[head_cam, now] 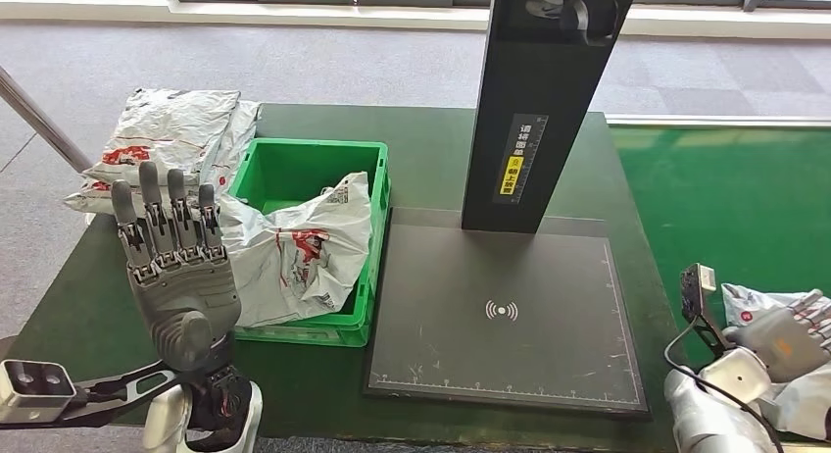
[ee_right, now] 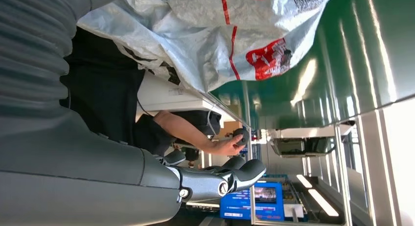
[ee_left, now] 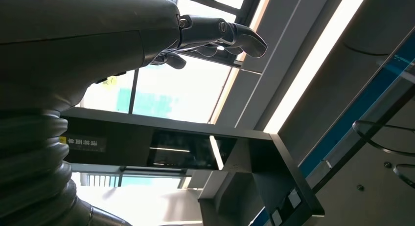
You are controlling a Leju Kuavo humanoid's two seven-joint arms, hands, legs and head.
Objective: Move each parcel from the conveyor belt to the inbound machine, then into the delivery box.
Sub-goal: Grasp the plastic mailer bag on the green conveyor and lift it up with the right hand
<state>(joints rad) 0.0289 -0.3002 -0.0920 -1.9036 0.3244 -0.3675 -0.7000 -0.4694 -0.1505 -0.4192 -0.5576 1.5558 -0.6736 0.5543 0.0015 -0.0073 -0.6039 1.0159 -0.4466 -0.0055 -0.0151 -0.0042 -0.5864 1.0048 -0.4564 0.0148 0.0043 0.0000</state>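
Observation:
My left hand (head_cam: 177, 262) is raised over the table's left front, fingers upright and spread, holding nothing; in the left wrist view this hand (ee_left: 98, 45) points up at the windows. A grey-white parcel (head_cam: 299, 247) lies in the green delivery box (head_cam: 312, 151). The inbound machine (head_cam: 505, 311) is a black plate with a tall post, and its plate is bare. At the lower right my right hand (head_cam: 784, 340) is over a parcel (head_cam: 750, 301) on the green conveyor belt (head_cam: 725, 193). In the right wrist view that parcel (ee_right: 220, 35) sits beside the hand (ee_right: 122, 177), whose thumb stands clear of it.
More parcels (head_cam: 167, 134) are piled on the table's far left, behind the box. A person's hand (ee_right: 226, 145) holds a dark round object beyond the conveyor. A metal pole (head_cam: 39, 120) slants past the table's left edge.

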